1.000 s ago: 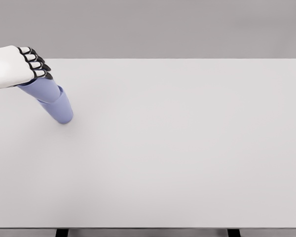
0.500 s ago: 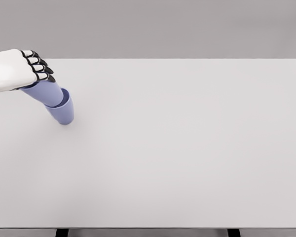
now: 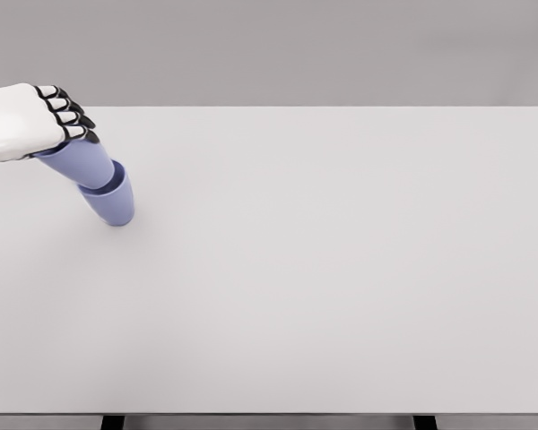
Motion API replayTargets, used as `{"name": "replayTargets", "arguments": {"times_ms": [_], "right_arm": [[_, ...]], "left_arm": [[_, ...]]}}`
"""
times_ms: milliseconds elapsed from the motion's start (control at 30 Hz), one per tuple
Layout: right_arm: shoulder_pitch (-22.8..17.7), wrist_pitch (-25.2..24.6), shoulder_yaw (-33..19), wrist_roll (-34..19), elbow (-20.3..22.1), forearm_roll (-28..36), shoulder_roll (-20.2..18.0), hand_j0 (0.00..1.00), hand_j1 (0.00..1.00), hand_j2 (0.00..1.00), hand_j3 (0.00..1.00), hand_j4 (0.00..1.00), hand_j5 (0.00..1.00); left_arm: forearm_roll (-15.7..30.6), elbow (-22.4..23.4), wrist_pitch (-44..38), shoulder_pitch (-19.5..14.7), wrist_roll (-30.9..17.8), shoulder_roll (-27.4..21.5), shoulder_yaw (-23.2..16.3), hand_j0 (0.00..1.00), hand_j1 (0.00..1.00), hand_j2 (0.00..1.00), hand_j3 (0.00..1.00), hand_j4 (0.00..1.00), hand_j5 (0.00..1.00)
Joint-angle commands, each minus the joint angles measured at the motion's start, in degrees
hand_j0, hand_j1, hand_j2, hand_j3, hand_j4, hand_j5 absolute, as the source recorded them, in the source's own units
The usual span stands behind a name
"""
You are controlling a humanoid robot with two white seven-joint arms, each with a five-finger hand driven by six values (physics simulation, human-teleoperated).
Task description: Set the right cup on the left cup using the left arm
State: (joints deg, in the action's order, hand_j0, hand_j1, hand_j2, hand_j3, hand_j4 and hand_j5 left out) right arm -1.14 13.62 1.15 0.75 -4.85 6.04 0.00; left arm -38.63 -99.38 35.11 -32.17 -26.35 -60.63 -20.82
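Note:
Two lavender cups stand nested at the table's far left. The lower cup [image 3: 113, 201] rests on the table [image 3: 323, 260], leaning toward the upper left. The upper cup [image 3: 81, 159] sits inside its mouth, tilted the same way. My left hand [image 3: 36, 121] comes in from the left edge and its dark-tipped fingers [image 3: 72, 115] curl over the top of the upper cup. The upper cup's rim is hidden under the hand. The right arm is out of view.
The white table fills the view, with its far edge [image 3: 323, 107] behind the hand and its front edge [image 3: 269, 413] at the bottom. Two dark table legs [image 3: 113, 422] show below the front edge. Nothing else stands on it.
The hand dipped slightly and came back up a little. The lower cup stands more upright than a second ago, and the pair still leans left.

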Motion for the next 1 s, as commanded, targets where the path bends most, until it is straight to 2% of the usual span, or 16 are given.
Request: {"name": "replayTargets", "arguments": {"times_ms": [0,633,667,700,967], "right_arm": [[0.0,0.0,-0.01,0.04,0.02,0.02,0.0,1.0,1.0,1.0,1.0,1.0,1.0],[0.0,0.0,-0.01,-0.05,-0.07,0.02,0.0,1.0,1.0,1.0,1.0,1.0,1.0],[0.0,0.0,-0.01,0.04,0.02,0.02,0.0,1.0,1.0,1.0,1.0,1.0,1.0],[0.0,0.0,-0.01,-0.05,0.02,0.02,0.0,1.0,1.0,1.0,1.0,1.0,1.0],[0.0,0.0,-0.01,0.04,0.02,0.02,0.0,1.0,1.0,1.0,1.0,1.0,1.0]], "left_arm": [[-0.13,0.24,-0.11,0.0,-0.19,0.42,0.07,0.78,0.78,0.78,0.78,0.78,0.78],[-0.57,2.08,-0.11,0.17,-1.42,2.18,0.07,0.81,0.81,0.81,0.81,0.81,0.81],[-0.57,2.08,-0.11,0.18,-1.42,2.18,0.07,0.84,0.84,0.84,0.84,0.84,0.84],[-0.48,2.08,-0.11,0.18,-1.33,2.09,-0.01,1.0,1.0,1.0,1.0,1.0,1.0],[-0.39,1.73,-0.11,0.44,-1.33,1.91,-0.37,1.0,1.0,1.0,1.0,1.0,1.0]]}}
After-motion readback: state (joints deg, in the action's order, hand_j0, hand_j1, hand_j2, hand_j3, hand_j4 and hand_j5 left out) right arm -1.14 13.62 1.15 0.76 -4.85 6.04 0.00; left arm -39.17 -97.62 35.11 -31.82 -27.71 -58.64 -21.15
